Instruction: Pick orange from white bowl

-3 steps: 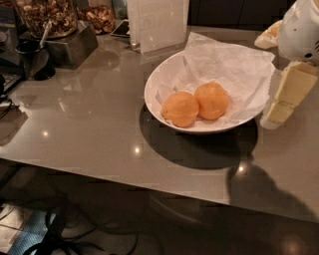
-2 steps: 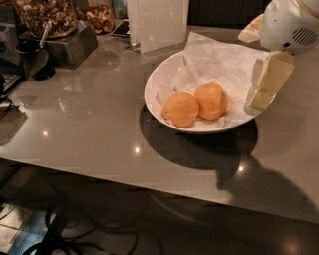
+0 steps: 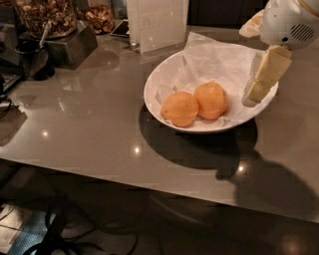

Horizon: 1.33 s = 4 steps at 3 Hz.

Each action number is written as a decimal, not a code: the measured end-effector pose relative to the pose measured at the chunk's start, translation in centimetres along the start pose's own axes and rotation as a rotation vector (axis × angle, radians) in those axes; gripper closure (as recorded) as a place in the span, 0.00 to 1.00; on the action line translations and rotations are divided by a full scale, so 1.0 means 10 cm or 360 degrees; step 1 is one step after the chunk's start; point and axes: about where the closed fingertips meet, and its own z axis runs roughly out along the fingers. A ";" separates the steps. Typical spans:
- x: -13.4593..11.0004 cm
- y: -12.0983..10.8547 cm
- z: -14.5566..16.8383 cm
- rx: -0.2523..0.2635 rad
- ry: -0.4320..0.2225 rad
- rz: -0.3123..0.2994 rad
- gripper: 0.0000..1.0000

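The white bowl sits on the grey table, lined with crumpled white paper. Two orange fruits lie side by side in it. The orange, deeper in colour and round, is the right one. A paler, more oval fruit touches it on the left. My gripper hangs from the white arm at the upper right. It is over the bowl's right rim, to the right of the orange and slightly above it, and holds nothing.
A white card stand stands behind the bowl. A metal box with bowls of nuts and a dark cup are at the far left. The table's front edge runs across the lower part of the view.
The gripper has moved left, from beside the bowl's right edge to over its right rim. The fruits and the bowl have not moved.
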 end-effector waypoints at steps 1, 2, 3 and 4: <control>-0.06 -0.21 0.14 -0.0026 -0.0069 -0.0013 0.00; -0.06 -0.23 0.14 -0.0021 -0.0075 -0.0011 0.12; -0.07 -0.24 0.17 -0.0029 -0.0084 -0.0012 0.03; -0.06 -0.25 0.34 -0.0089 -0.0122 0.0000 0.01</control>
